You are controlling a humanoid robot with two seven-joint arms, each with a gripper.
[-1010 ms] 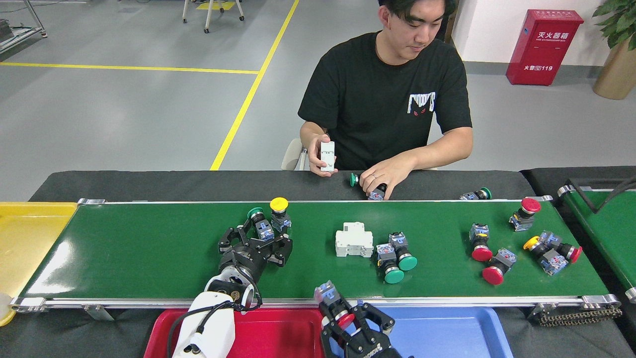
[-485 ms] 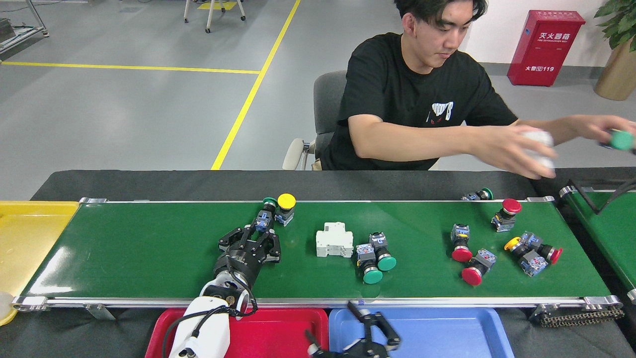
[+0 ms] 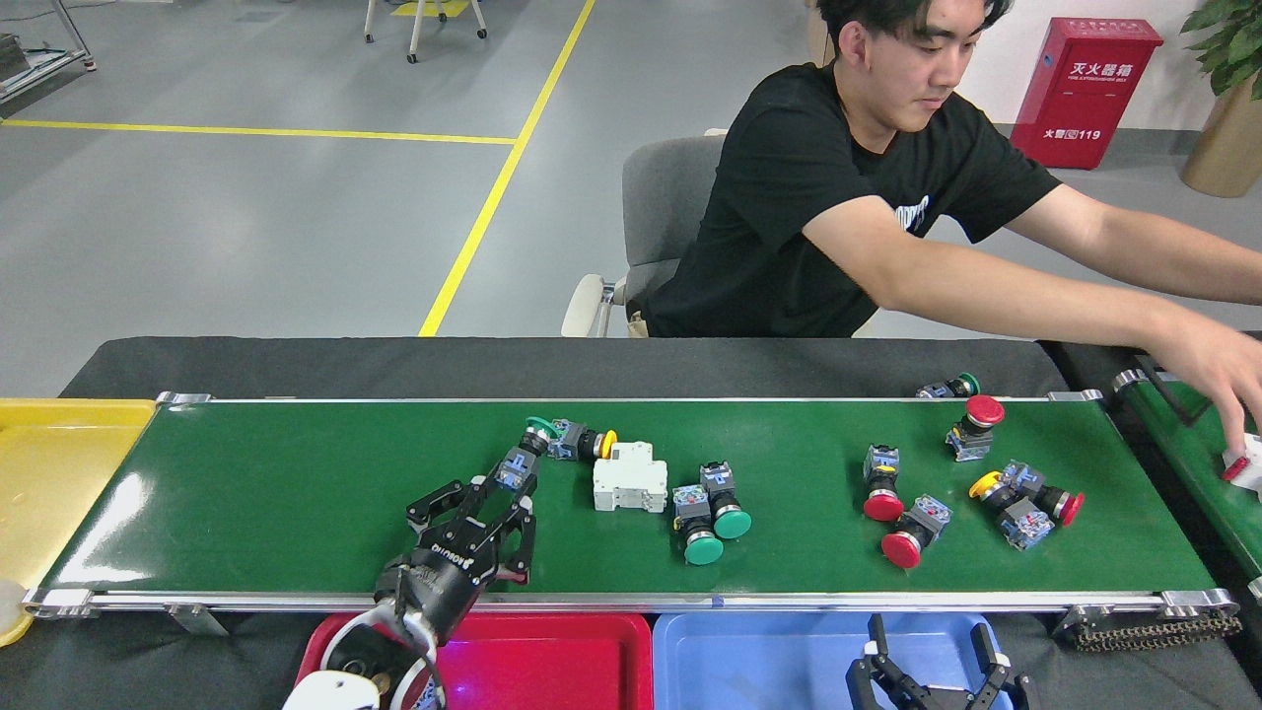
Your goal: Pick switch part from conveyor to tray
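Switch part [image 3: 520, 461] at L gripper [image 3: 490, 500] fingers; R gripper [image 3: 930, 646] open.

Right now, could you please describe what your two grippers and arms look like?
The left gripper is black, with linked fingers and white lettering on its body, on a round black wrist with a black cable and a white arm shell. The right gripper is also black, with white marks low on its fingers.

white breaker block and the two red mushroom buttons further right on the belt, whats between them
In the head view, a pair of green-capped switch parts lies just right of the white breaker block; then bare green conveyor runs up to the red-capped buttons.
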